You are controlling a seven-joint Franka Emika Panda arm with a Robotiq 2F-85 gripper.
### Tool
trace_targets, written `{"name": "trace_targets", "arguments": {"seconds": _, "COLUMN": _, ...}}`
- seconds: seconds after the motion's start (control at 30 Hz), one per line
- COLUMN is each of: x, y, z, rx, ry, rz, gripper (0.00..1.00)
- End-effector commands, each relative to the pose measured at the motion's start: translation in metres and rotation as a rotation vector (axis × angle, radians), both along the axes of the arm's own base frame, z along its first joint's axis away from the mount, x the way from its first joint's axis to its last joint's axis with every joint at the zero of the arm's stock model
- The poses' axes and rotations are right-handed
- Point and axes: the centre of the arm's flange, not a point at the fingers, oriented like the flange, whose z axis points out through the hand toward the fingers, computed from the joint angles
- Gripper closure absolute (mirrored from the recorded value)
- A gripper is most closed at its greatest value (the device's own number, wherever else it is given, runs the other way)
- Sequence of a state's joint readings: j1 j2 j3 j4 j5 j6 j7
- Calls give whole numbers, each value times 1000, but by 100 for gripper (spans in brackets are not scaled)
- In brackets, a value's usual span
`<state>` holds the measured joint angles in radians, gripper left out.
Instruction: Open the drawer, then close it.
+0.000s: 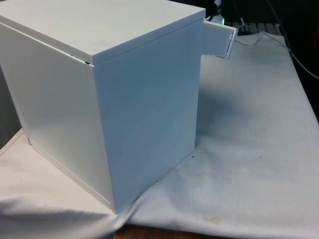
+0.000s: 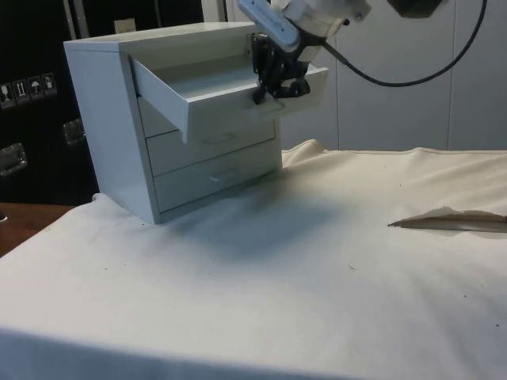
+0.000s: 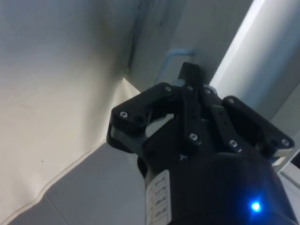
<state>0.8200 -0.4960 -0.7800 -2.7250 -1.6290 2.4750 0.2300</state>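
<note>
A white chest of four drawers stands on the cloth and turns its back and side to the front view. Its top drawer is pulled well out, and its end pokes past the chest at the front view's right. My black gripper comes down from above onto the middle of that drawer's front. In the wrist view its fingers are pressed together at the thin curved handle. The three lower drawers are shut.
The white cloth spreads in front of the chest. A raised fold of it lies at the side view's right. Dark cables run along the table's far corner. The wooden table edge shows at the near side.
</note>
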Motion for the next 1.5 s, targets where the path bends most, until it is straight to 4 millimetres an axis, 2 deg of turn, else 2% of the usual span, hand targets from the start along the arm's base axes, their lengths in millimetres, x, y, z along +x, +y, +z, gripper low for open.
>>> {"name": "trace_targets", "arguments": {"seconds": 0.0, "x": 5, "y": -1, "z": 3, "rx": -17, "ry": -4, "rz": -4, "gripper": 100}}
{"name": "trace_targets", "arguments": {"seconds": 0.07, "x": 2, "y": 1, "z": 0, "rx": -8, "ry": -1, "rz": 1, "gripper": 100}}
{"name": "trace_targets", "arguments": {"seconds": 0.1, "x": 8, "y": 0, "z": 7, "rx": -26, "ry": -6, "rz": -7, "gripper": 100}}
{"name": "trace_targets", "arguments": {"seconds": 0.67, "x": 25, "y": -5, "z": 40, "rx": -63, "ry": -46, "rz": -18, "gripper": 100}}
{"name": "trace_targets", "arguments": {"seconds": 0.93, "x": 43, "y": -12, "z": 59, "rx": -87, "ry": -53, "rz": -32, "gripper": 100}}
{"name": "trace_targets", "arguments": {"seconds": 0.97, "x": 40, "y": -11, "z": 58, "rx": -81, "ry": -60, "rz": -32, "gripper": 100}}
{"name": "trace_targets", "arguments": {"seconds": 1.27, "x": 63, "y": -19, "z": 68, "rx": -112, "ry": -68, "rz": -51, "gripper": 100}}
{"name": "trace_targets", "arguments": {"seconds": 1.3, "x": 58, "y": -17, "z": 67, "rx": -112, "ry": -72, "rz": -51, "gripper": 100}}
{"name": "trace_targets", "arguments": {"seconds": 1.47, "x": 75, "y": -25, "z": 67, "rx": -118, "ry": -76, "rz": -63, "gripper": 100}}
